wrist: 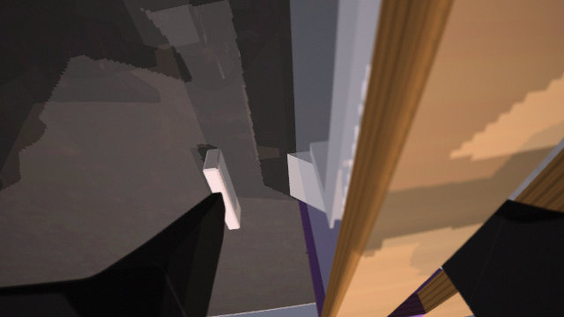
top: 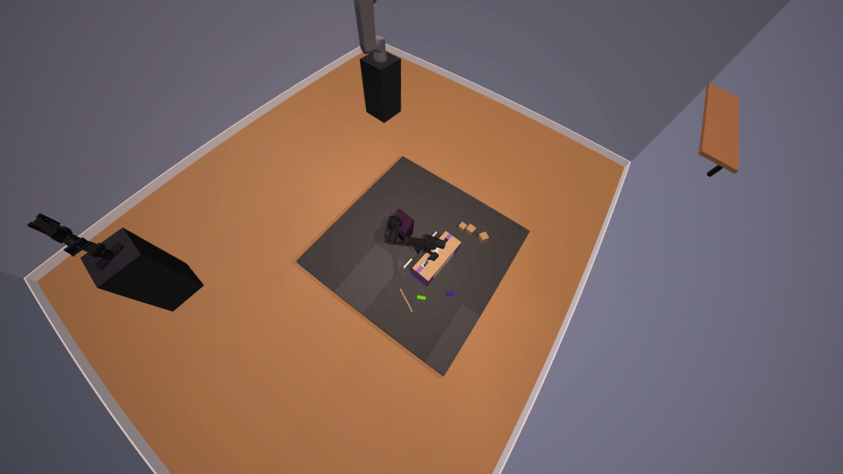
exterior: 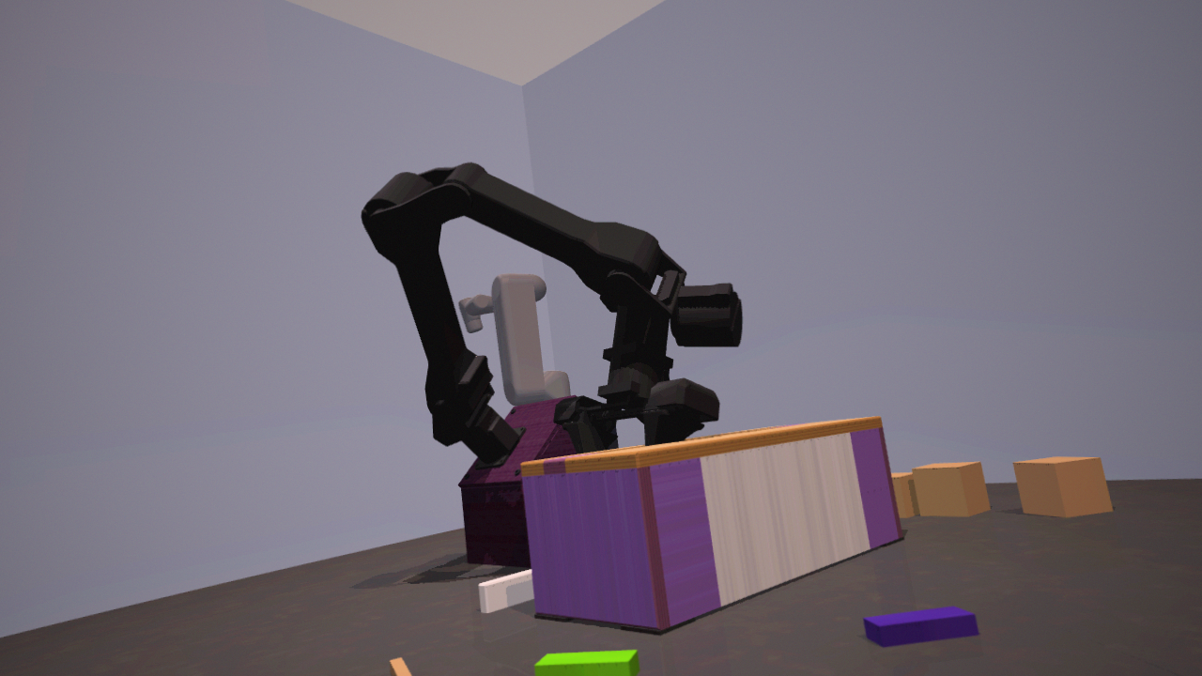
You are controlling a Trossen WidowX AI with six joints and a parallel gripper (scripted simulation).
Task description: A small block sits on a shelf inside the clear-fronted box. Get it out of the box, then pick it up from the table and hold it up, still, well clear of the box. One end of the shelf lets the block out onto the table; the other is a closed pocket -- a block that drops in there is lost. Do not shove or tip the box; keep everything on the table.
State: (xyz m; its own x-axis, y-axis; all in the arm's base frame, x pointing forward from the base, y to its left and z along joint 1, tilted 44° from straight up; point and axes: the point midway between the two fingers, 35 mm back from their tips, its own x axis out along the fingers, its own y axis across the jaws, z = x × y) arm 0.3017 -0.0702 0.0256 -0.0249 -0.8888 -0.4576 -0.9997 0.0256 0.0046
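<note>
White block [wrist: 304,178], all three views.

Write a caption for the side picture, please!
Black robot arm's open claw hangs empty just behind the purple box, with green block and purple block lying in front.

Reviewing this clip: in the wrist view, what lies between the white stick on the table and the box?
Only bare dark table, partly in shadow. The white stick lies apart from the box, no object between; the wrist view shows this. The open hand holds nothing.
</note>
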